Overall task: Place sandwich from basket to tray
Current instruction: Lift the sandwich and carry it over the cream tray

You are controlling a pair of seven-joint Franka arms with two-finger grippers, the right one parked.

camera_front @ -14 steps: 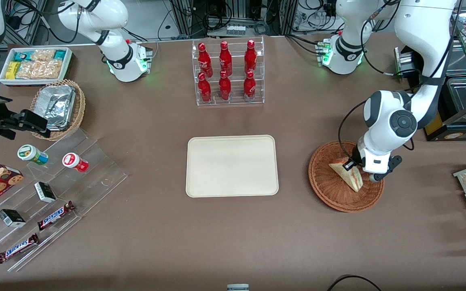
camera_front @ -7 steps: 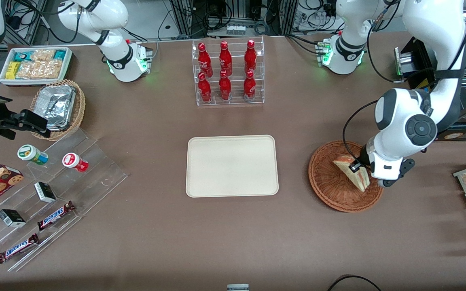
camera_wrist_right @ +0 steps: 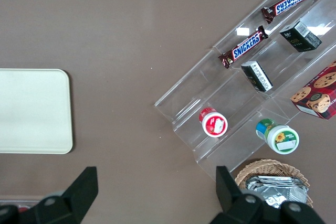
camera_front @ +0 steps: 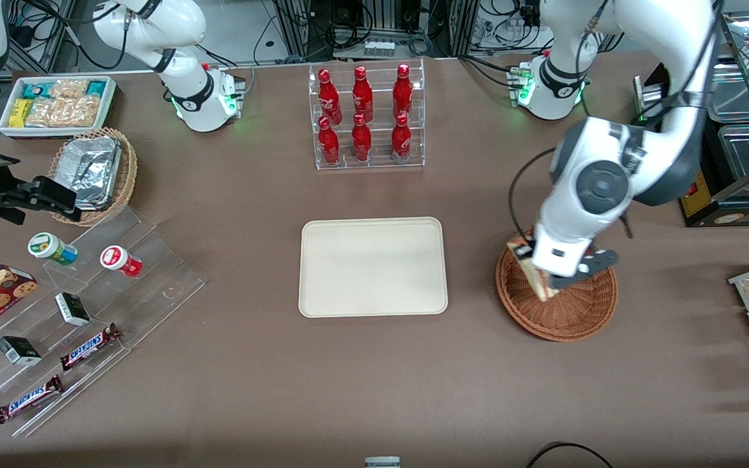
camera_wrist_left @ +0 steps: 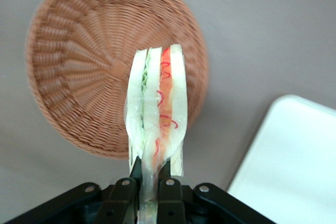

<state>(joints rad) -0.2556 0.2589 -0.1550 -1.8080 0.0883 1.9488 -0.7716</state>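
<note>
My left arm (camera_front: 634,39) is made of glossy white rounded shells with dark grey bands at the joints. A round grey cap (camera_front: 593,186) covers its big elbow joint. A thin black cable (camera_front: 513,195) loops beside the wrist. Its base (camera_front: 553,91) glows green. My black two-finger gripper (camera_wrist_left: 150,174), with small silver screws (camera_wrist_left: 122,182), hangs above the round reddish-brown woven basket (camera_wrist_left: 73,77).

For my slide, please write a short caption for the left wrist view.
The gripper holds the wrapped sandwich lifted above the wicker basket, with the tray nearby.
</note>
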